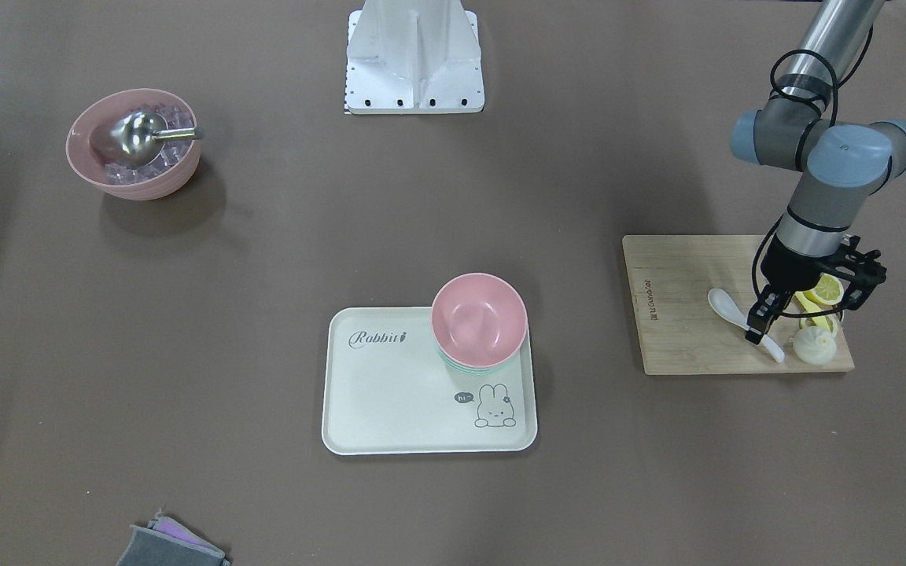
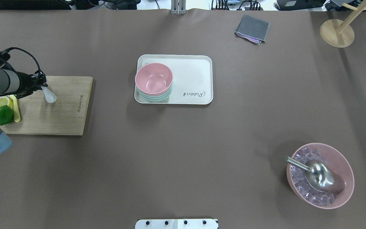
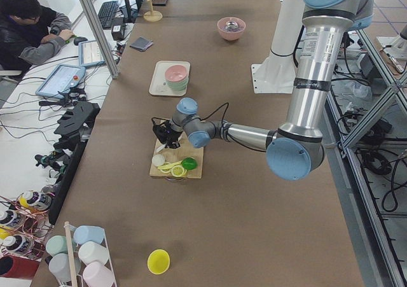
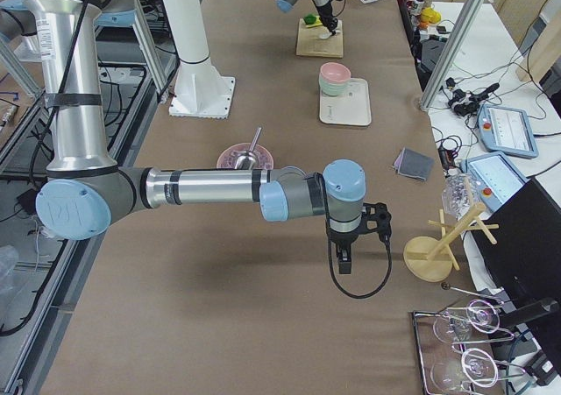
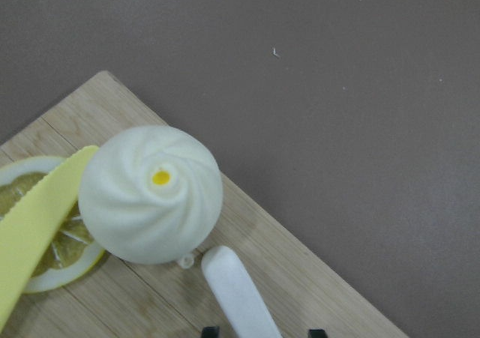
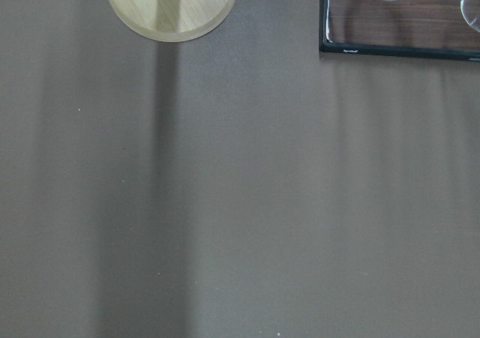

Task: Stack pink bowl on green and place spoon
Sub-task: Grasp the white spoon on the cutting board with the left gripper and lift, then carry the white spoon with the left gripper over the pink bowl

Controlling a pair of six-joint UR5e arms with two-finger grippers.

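Note:
The pink bowl sits stacked in the green bowl on the back corner of the white Rabbit tray; the stack also shows in the overhead view. The white spoon lies on the wooden cutting board. My left gripper is down over the spoon's handle, closing, with one fingertip on each side of it. My right gripper hangs over bare table far from the tray; it is open.
A white bun, lemon halves, a lime and a yellow knife share the board beside the spoon. A second pink bowl holds ice and a metal scoop. A grey cloth and a wooden stand lie at the far side.

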